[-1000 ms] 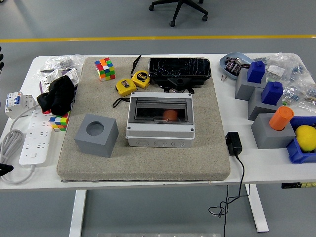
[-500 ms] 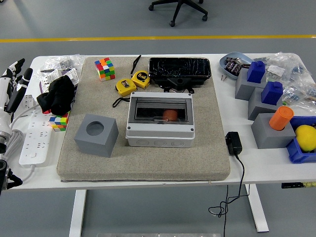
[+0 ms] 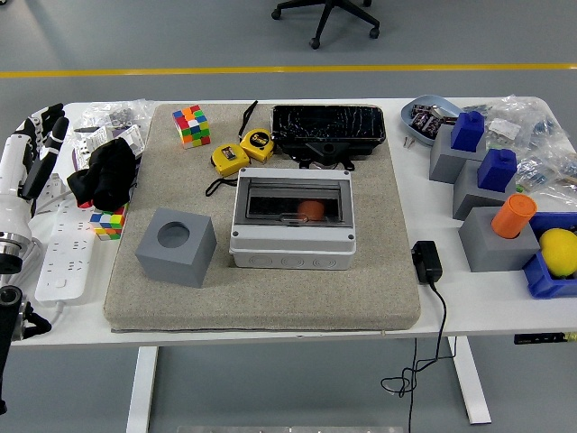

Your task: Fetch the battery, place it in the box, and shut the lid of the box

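A grey box [image 3: 291, 245] with a smoky see-through lid [image 3: 270, 200] sits mid-mat, its lid lying flat and shut. Through the lid I see a small orange object [image 3: 310, 209] inside; I cannot tell whether it is the battery. A similar orange cylinder [image 3: 512, 216] stands in a grey block at the right. My left hand [image 3: 43, 144], white forearm with black fingers, reaches up along the table's left edge, far left of the box. Its fingers are stretched out and hold nothing. My right arm does not show.
On the beige mat [image 3: 261, 293] are a grey cube with a hole [image 3: 176, 246], two yellow tape measures [image 3: 242, 152], a colour cube [image 3: 190, 124] and a black tray [image 3: 328, 129]. A white power strip [image 3: 68, 248] and black cloth [image 3: 105, 173] lie beside my hand. Blue-topped grey blocks [image 3: 478, 167] crowd the right.
My left arm has come into view from the lower left and moved right, to the left of the power strip. The box and everything else stay put.
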Robot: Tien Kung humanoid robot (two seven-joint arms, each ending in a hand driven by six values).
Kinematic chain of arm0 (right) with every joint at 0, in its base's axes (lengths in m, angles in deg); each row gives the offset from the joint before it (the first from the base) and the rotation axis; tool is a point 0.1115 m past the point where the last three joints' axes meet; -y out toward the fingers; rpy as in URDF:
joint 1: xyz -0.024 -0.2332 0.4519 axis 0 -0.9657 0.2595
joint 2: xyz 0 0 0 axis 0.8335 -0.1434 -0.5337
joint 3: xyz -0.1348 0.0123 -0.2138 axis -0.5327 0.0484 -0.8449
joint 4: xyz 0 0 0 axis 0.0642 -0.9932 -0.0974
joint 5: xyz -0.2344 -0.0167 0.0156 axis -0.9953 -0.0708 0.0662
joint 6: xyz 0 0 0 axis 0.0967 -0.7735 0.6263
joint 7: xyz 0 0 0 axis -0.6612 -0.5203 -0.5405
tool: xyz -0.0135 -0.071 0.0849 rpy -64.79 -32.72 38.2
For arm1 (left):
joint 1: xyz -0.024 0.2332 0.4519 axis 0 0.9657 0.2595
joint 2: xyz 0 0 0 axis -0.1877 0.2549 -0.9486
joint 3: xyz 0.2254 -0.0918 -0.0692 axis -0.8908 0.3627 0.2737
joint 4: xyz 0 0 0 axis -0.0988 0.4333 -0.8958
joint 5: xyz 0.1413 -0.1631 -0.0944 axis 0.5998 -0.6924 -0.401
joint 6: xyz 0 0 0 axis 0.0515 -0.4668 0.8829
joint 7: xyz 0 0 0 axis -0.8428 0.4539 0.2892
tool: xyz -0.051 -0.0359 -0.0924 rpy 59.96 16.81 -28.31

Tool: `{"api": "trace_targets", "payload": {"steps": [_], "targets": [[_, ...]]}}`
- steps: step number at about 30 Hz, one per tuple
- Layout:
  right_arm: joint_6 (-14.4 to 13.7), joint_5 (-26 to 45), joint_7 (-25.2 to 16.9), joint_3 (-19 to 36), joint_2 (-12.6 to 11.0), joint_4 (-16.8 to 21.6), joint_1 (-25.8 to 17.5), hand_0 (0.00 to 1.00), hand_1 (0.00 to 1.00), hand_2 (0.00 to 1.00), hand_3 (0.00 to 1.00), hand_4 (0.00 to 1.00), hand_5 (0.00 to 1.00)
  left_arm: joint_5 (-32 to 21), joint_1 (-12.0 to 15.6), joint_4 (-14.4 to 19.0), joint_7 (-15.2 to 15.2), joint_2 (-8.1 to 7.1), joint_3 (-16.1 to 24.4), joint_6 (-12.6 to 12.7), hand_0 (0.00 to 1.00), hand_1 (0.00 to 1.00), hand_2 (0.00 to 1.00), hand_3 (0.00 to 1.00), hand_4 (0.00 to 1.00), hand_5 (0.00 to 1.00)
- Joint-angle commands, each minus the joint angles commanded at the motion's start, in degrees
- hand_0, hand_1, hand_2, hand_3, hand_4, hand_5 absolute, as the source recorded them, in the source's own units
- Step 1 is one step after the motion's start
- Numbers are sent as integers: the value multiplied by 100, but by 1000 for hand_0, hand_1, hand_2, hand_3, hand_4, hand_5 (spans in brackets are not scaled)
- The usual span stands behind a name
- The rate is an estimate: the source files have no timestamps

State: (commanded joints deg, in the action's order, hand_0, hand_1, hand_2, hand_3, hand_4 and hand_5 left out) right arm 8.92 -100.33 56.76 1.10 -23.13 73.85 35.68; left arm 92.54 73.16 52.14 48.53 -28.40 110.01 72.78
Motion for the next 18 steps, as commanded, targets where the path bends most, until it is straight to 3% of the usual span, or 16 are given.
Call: {"api": "trace_targets", "payload": {"steps": [18], "targets": [[-48,259,81,-426,-102,86,55,859,848,823,833,998,998,81,-48,7,33,-23,-167,-18,812,870,841,830,998,998]]}}
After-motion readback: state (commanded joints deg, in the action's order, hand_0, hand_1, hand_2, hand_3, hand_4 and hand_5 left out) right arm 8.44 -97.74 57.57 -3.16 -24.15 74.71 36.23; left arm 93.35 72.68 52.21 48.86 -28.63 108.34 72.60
